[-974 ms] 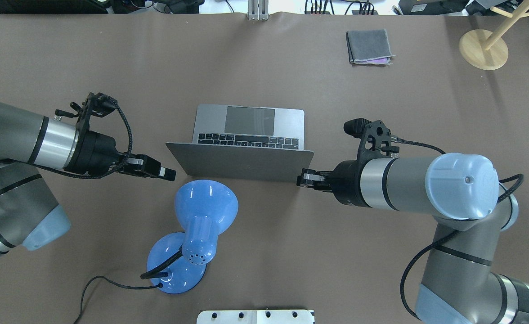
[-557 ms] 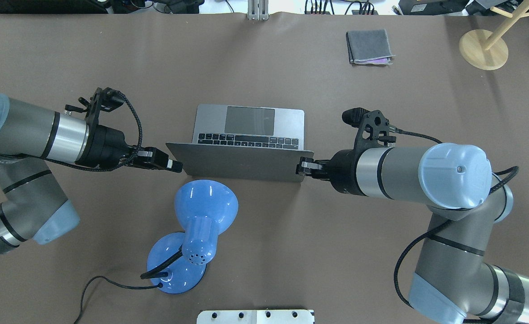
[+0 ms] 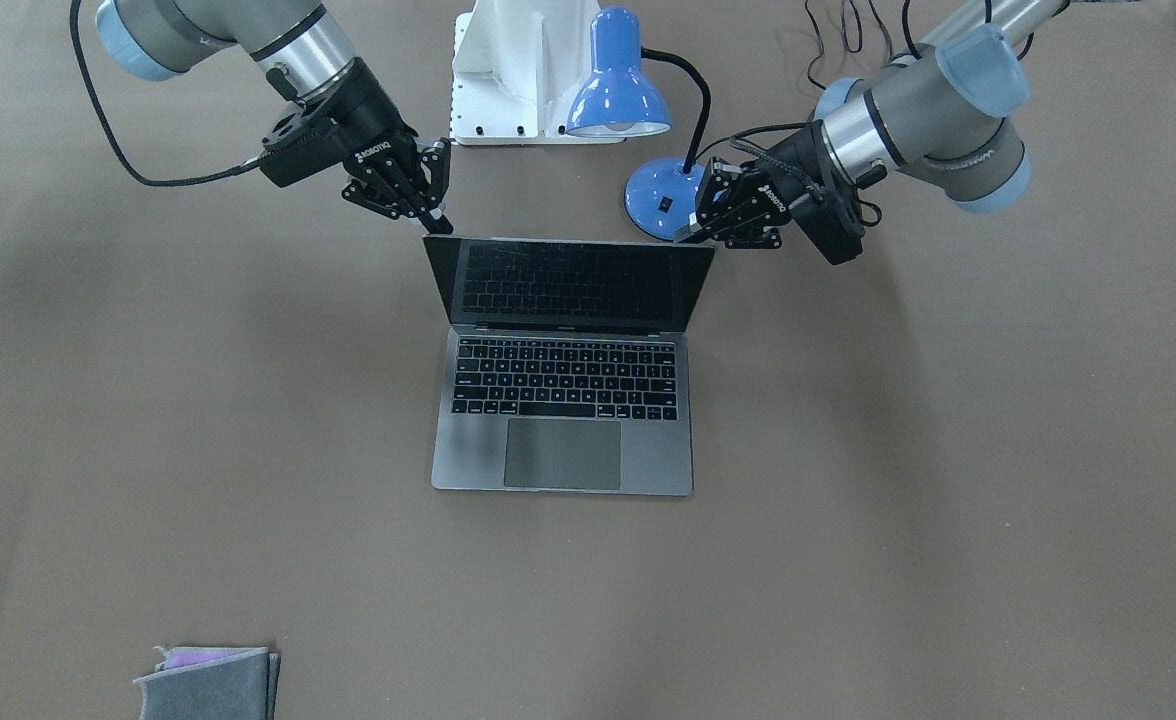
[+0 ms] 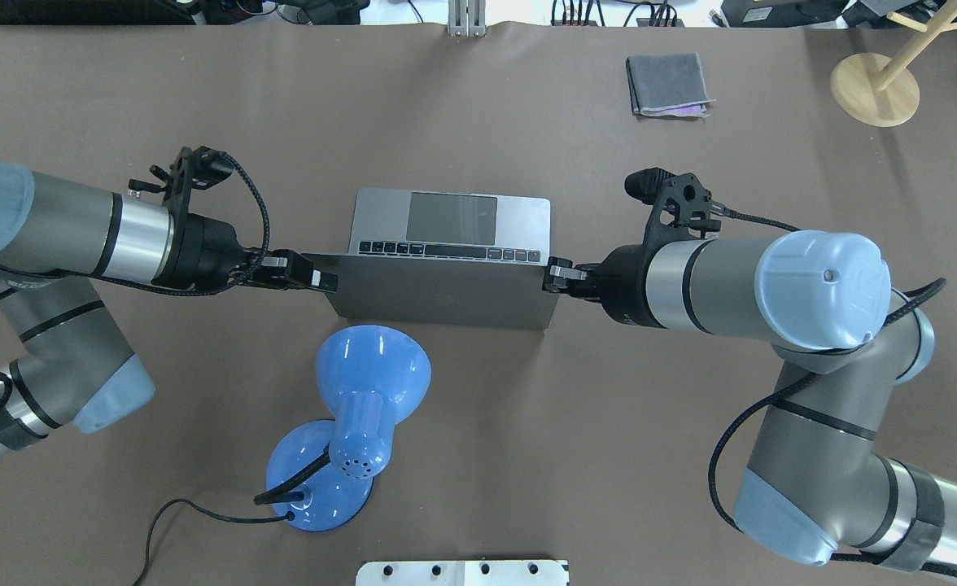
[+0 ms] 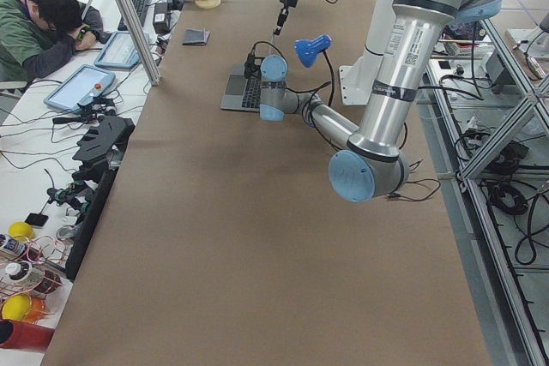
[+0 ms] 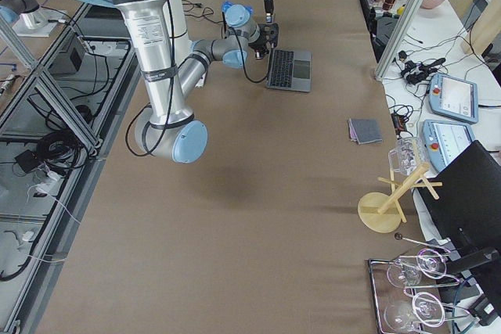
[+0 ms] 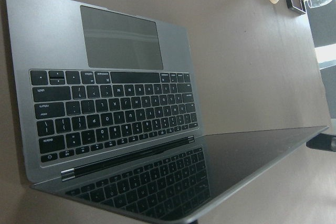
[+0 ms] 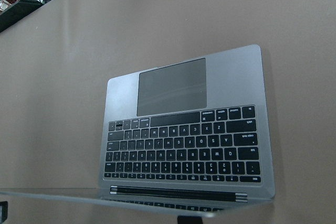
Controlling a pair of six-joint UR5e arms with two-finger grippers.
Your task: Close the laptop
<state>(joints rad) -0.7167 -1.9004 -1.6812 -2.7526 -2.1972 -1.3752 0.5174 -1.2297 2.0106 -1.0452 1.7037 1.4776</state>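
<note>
Here, the laptop (image 4: 438, 295) sat at the centre of the overhead frame on the brown table (image 4: 527, 122). It was partly open, its grey lid standing up and hiding the keyboard from above so that only the row of keys nearest the trackpad showed past the lid's edge. The left gripper (image 4: 322, 281) reached in from the left of that frame with its fingers pressed together, holding nothing, its tip at the lid's left corner and seemingly touching it. The right gripper (image 4: 554, 275) reached in from the right, its fingers likewise drawn together and empty, its tip at the lid's right corner. In the front-facing view the two tips sat at the two upper corners of the dark screen, which reflected the keys. In the left wrist view the screen stood open beyond the keyboard along the bottom of the frame. In the right wrist view the lid showed only as a thin strip across the bottom edge. A blue desk lamp (image 4: 364, 391) stood just below the laptop in the overhead frame, left of centre. A folded grey cloth (image 4: 668, 84) lay well apart in the upper right, and a wooden stand (image 4: 875, 89) stood near the right edge.
</note>
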